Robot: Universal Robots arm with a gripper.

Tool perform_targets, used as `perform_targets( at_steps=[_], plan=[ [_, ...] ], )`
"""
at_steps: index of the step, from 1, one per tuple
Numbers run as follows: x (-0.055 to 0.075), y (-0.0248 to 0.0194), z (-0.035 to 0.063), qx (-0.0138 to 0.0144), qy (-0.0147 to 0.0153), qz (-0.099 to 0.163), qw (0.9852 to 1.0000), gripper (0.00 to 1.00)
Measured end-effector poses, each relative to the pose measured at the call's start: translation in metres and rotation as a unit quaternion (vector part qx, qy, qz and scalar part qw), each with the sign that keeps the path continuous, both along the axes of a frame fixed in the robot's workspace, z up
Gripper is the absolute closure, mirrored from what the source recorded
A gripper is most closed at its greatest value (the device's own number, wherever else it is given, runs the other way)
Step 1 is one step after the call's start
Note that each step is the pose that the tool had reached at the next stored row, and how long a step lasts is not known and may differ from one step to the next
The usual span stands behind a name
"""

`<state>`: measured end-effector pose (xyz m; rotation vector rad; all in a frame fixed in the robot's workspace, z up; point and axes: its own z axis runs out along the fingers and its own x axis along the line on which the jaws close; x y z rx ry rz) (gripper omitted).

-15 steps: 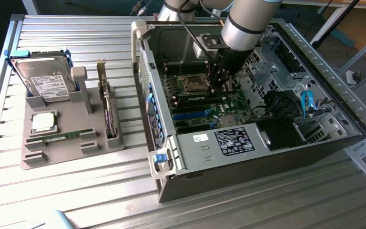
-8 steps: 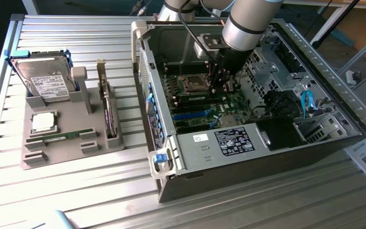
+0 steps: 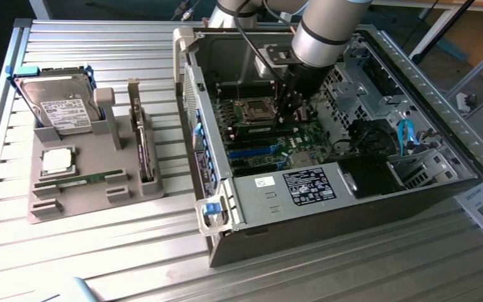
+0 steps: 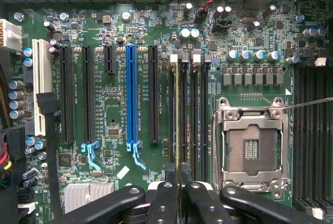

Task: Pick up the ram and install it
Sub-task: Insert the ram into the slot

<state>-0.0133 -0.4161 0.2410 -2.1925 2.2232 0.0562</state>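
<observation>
- In the exterior view the gripper (image 3: 290, 116) is deep inside the open computer case (image 3: 326, 220). The arm's dark wrist hides its fingertips and whatever lies between them.
- In the wrist view the finger bases are cut off by the picture's edge. The ram (image 4: 177, 114) shows edge-on as a thin yellow-green line, so its chips cannot be made out.
- Whether the ram is fully seated in its slot cannot be told.
- The motherboard (image 4: 109, 104) is glossy green, with long black slots, one blue slot (image 4: 130, 94) and a square metal-framed processor socket (image 4: 252, 146).
- The table (image 3: 141, 251) is ribbed bare metal. On it, at the exterior view's left, is a matte grey tray (image 3: 82, 201).
- The tray carries a hard drive (image 3: 61, 110), a square silver processor chip (image 3: 57, 162), an upright dark expansion card (image 3: 143, 151) and a second green stick (image 3: 82, 180) standing on its long edge.
- The gripper (image 4: 177, 174) has black, rounded fingers (image 4: 165, 198) set to a narrow gap, clamping the ram by its two faces.
- The ram lies along one of the black memory slots beside the processor socket.
</observation>
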Motion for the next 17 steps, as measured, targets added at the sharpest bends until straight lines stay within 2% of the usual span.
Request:
perform_targets(
  at_steps=[1, 4, 17],
  plan=[
    [-0.0015, 0.0000, 0.0000, 0.0000, -0.0029, 0.000, 1.0000, 0.88],
    [-0.0034, 0.0000, 0.0000, 0.0000, -0.0070, 0.000, 1.0000, 0.88],
    [-0.0029, -0.0003, -0.0002, -0.0001, -0.0071, 0.000, 1.0000, 0.88]
  ],
)
